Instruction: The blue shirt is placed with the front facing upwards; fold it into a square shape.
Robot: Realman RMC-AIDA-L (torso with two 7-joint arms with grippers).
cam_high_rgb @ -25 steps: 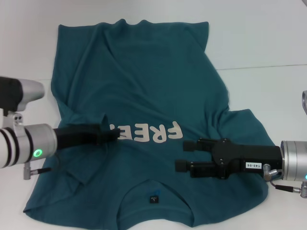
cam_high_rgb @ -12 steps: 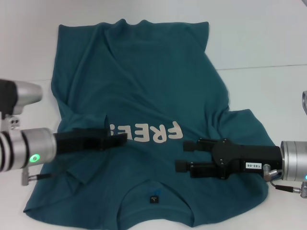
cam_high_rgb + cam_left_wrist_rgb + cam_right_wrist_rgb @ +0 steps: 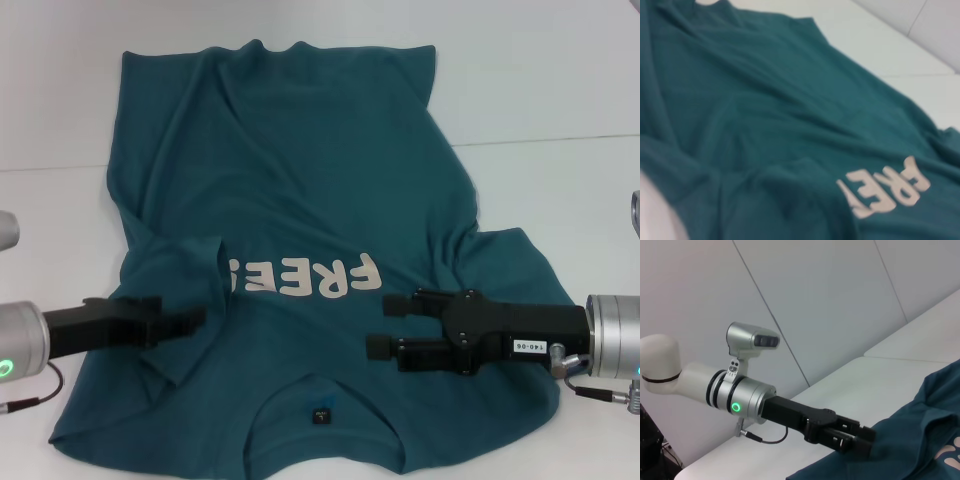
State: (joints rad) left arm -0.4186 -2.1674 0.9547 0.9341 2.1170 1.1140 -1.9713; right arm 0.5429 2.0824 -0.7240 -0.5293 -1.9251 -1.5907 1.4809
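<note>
The blue shirt (image 3: pixel 300 190) lies spread on the white table, front up, with its off-white lettering (image 3: pixel 310 278) readable and its neck label (image 3: pixel 320 413) near the front edge. One sleeve (image 3: pixel 180 265) lies folded inward beside the lettering. My left gripper (image 3: pixel 185 316) hovers open and empty over the shirt's left side, above that folded sleeve. It also shows in the right wrist view, as the left gripper (image 3: pixel 856 438) at the shirt's edge (image 3: pixel 920 440). My right gripper (image 3: pixel 378 323) is open above the shirt's right chest. The left wrist view holds the shirt (image 3: pixel 765 125), the lettering (image 3: pixel 885 192) and some bare table.
The white table (image 3: pixel 560 90) runs bare behind and to the right of the shirt. A seam (image 3: pixel 550 140) crosses the table at the right. A pale wall (image 3: pixel 805 295) stands beyond the table on the left arm's side.
My left gripper drew back to the left. The sleeve stays folded in. The right arm has not moved.
</note>
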